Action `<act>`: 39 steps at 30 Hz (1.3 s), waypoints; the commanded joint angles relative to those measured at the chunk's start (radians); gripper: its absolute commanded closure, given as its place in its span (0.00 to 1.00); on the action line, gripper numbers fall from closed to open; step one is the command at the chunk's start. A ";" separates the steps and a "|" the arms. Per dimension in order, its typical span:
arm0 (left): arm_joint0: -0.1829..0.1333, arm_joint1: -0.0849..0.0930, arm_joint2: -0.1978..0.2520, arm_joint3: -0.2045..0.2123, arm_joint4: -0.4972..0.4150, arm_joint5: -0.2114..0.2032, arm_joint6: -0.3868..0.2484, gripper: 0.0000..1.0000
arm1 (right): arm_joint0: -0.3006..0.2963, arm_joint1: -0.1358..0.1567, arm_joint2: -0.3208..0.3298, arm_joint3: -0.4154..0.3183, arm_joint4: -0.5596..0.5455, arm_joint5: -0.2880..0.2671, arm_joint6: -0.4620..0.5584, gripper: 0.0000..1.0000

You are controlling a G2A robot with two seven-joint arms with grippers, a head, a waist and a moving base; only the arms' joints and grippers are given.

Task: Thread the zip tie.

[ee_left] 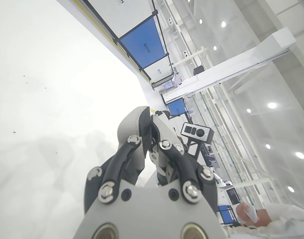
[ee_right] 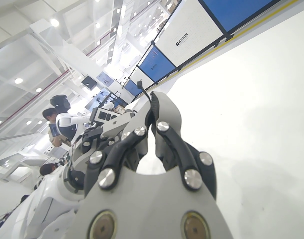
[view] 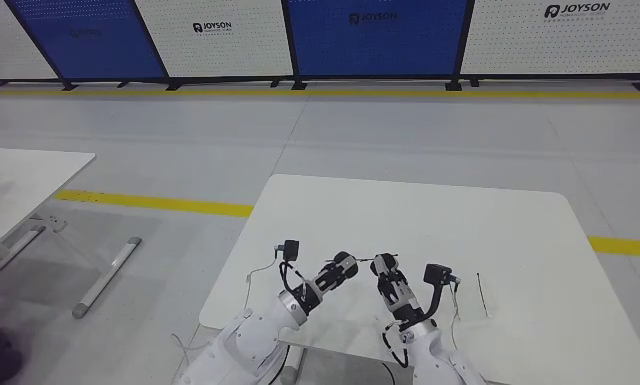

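Over the front of the white counter (view: 500,225), a black zip tie (ee_right: 143,90) is held pinched in the closed right tool (ee_right: 152,108), head protruding past the fingertips (ee_right: 164,105). The left tool (ee_left: 149,119) is pressed shut close beside it.

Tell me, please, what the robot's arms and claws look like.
The arms are white with black joints and thin loose cables. The left claw and right claw match: pale grey base, black linkage bars pinned with round silver screws, two grey-white finger shells lined with black pads.
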 commanded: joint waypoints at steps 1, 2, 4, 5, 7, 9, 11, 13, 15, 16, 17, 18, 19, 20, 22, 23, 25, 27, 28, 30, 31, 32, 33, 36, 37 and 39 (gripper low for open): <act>-0.002 0.000 0.000 0.001 -0.003 0.000 -0.001 1.00 | 0.000 0.000 -0.001 0.001 -0.005 0.002 0.001 1.00; -0.002 0.000 0.000 0.001 -0.003 0.000 -0.002 1.00 | 0.000 0.000 -0.001 0.001 -0.006 0.003 0.000 1.00; -0.003 0.000 0.000 0.002 -0.002 0.000 -0.004 1.00 | 0.000 0.000 -0.002 0.002 -0.005 0.002 0.000 1.00; -0.003 0.000 0.000 0.002 -0.003 0.000 -0.005 1.00 | 0.001 0.000 -0.002 0.002 -0.005 0.001 0.000 1.00; -0.003 0.000 -0.002 0.002 -0.007 0.000 -0.005 1.00 | 0.001 0.000 -0.003 0.002 -0.004 -0.001 0.005 1.00; -0.003 -0.001 -0.003 0.000 -0.015 0.002 -0.003 1.00 | 0.002 0.000 -0.002 -0.001 -0.002 0.000 0.013 1.00; -0.003 -0.001 -0.004 -0.002 -0.017 0.004 0.000 1.00 | 0.002 0.000 -0.001 -0.005 0.001 0.000 0.018 0.92; -0.003 -0.001 -0.004 -0.003 -0.019 0.006 0.002 1.00 | 0.001 0.001 -0.001 -0.008 -0.001 0.000 0.020 0.89; -0.003 -0.002 -0.005 -0.005 -0.021 0.008 0.005 1.00 | -0.001 0.001 -0.001 -0.013 -0.005 -0.002 0.019 0.81; -0.003 -0.002 -0.004 -0.006 -0.022 0.008 0.006 1.00 | -0.002 0.002 -0.001 -0.014 -0.007 -0.003 0.020 0.73; -0.002 -0.002 -0.004 -0.006 -0.026 0.009 0.007 1.00 | -0.003 0.002 0.000 -0.016 -0.008 -0.003 0.020 0.67; -0.003 -0.002 -0.004 -0.007 -0.028 0.011 0.007 1.00 | -0.005 0.002 0.000 -0.019 -0.009 -0.003 0.020 0.64; -0.003 -0.002 -0.004 -0.007 -0.028 0.012 0.007 1.00 | -0.007 0.003 0.001 -0.021 -0.011 -0.003 0.021 0.64; -0.003 -0.003 -0.004 -0.007 -0.030 0.014 0.008 1.00 | -0.008 0.003 0.002 -0.023 -0.014 -0.002 0.021 0.64; -0.003 -0.004 -0.003 -0.009 -0.048 0.019 0.015 1.00 | -0.014 0.005 0.005 -0.027 -0.021 0.000 0.018 0.62; -0.003 -0.005 -0.004 -0.011 -0.060 0.021 0.020 1.00 | -0.018 0.005 0.007 -0.030 -0.027 0.003 0.015 0.62; -0.001 -0.007 -0.004 -0.019 -0.106 0.027 0.019 1.00 | -0.030 0.008 0.013 -0.036 -0.039 0.008 0.004 0.60; 0.001 -0.007 -0.010 -0.030 -0.140 0.033 0.011 1.00 | -0.042 0.010 0.022 -0.040 -0.058 0.022 -0.003 0.46; 0.003 -0.007 -0.013 -0.035 -0.150 0.035 0.007 1.00 | -0.047 0.012 0.024 -0.041 -0.064 0.027 0.007 0.00; 0.006 -0.007 -0.014 -0.041 -0.161 0.037 0.000 1.00 | -0.052 0.014 0.025 -0.047 -0.053 0.029 0.036 0.00; 0.006 -0.007 -0.014 -0.041 -0.161 0.037 0.000 1.00 | -0.052 0.014 0.025 -0.047 -0.053 0.029 0.036 0.00; 0.006 -0.007 -0.014 -0.041 -0.161 0.037 0.000 1.00 | -0.052 0.014 0.025 -0.047 -0.053 0.029 0.036 0.00; 0.006 -0.007 -0.014 -0.041 -0.161 0.037 0.000 1.00 | -0.052 0.014 0.025 -0.047 -0.053 0.029 0.036 0.00; 0.006 -0.007 -0.014 -0.041 -0.161 0.037 0.000 1.00 | -0.052 0.014 0.025 -0.047 -0.053 0.029 0.036 0.00; 0.006 -0.007 -0.014 -0.041 -0.161 0.037 0.000 1.00 | -0.052 0.014 0.025 -0.047 -0.053 0.029 0.036 0.00; 0.006 -0.007 -0.014 -0.041 -0.161 0.037 0.000 1.00 | -0.050 0.014 0.031 -0.047 -0.067 0.040 0.028 0.00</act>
